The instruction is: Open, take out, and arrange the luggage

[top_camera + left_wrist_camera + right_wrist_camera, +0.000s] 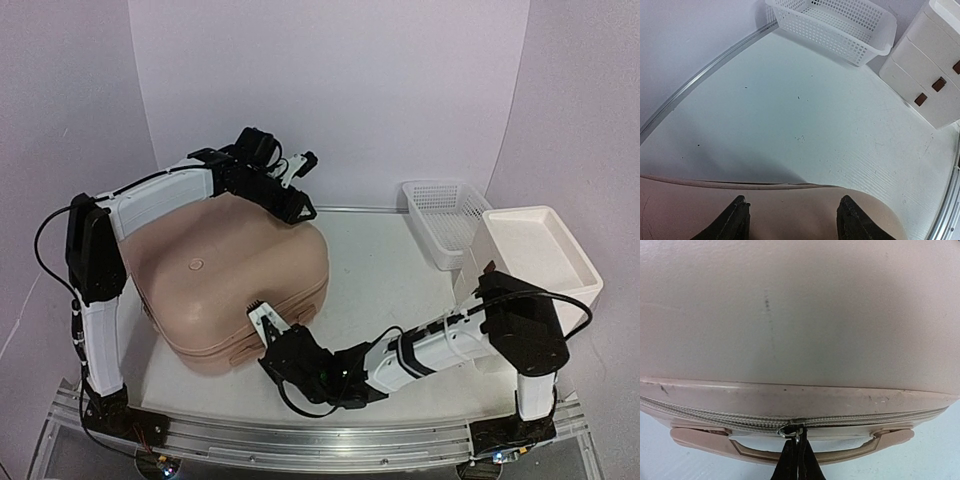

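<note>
The luggage lies flat and closed on the left part of the bench. At its near edge the right fingers are clenched on the zipper pull, just above the handle. The left fingers are spread apart over its far corner.

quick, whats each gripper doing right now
Left gripper: open, holding nothing, above the suitcase.
Right gripper: shut on the zipper pull.
</note>
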`<control>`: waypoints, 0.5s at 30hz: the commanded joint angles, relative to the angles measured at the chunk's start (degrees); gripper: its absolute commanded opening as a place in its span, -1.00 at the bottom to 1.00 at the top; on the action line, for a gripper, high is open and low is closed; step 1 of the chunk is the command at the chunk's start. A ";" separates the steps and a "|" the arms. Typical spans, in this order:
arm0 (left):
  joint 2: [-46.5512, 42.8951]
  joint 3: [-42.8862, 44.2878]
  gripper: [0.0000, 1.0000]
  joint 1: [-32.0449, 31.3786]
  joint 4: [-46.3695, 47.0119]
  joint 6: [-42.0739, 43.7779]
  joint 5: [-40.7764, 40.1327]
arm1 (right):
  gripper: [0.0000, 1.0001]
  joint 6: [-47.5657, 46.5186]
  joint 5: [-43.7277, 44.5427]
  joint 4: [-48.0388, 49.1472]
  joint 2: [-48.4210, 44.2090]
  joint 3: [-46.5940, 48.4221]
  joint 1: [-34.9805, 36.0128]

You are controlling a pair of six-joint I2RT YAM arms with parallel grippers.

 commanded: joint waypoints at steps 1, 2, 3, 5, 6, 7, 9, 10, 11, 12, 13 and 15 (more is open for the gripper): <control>-3.26 -5.61 0.19 1.43 -6.31 -0.61 -2.48 | -1.00 -0.65 0.56 -1.16 -8.82 -5.10 -6.01; -3.65 -6.45 0.19 1.48 -6.34 -0.55 -2.74 | -1.00 -1.58 -1.28 -1.16 -9.36 -5.60 -7.02; -4.17 -7.35 0.19 1.52 -6.31 -0.44 -3.01 | -1.00 -2.90 -2.01 -1.34 -9.94 -5.95 -7.58; -5.21 -9.53 0.18 1.59 -6.21 -0.45 -3.17 | -1.00 -7.05 -3.70 -1.42 -11.33 -7.05 -8.38; -5.72 -10.56 0.18 1.61 -6.13 -0.51 -3.37 | -1.00 -10.29 -5.48 -2.40 -11.69 -6.79 -8.74; -6.13 -11.94 0.17 1.62 -6.05 -0.52 -3.49 | -1.00 -12.73 -5.36 -3.75 -11.59 -5.91 -9.21; -7.16 -13.83 0.16 1.69 -5.61 -0.36 -3.51 | -1.00 -13.17 -6.19 -10.05 -11.49 -3.62 -12.64; -7.65 -14.65 0.16 1.78 -5.41 -0.37 -3.55 | -1.00 -11.44 -8.08 -11.90 -12.22 -3.92 -15.08; -8.14 -15.34 0.15 1.91 -5.20 -0.42 -3.46 | -1.00 -10.63 -11.35 -10.28 -13.35 -5.76 -17.37; -8.66 -16.07 0.15 2.00 -4.89 -0.49 -3.38 | -1.00 -10.47 -14.81 -8.19 -14.38 -8.48 -19.64; -9.24 -16.56 0.15 2.10 -4.78 -0.60 -3.33 | -1.00 -10.71 -16.68 -7.16 -15.00 -9.19 -21.28; -10.03 -17.45 0.14 2.22 -4.67 -0.66 -3.31 | -1.00 -12.48 -19.31 -6.90 -15.26 -9.34 -23.51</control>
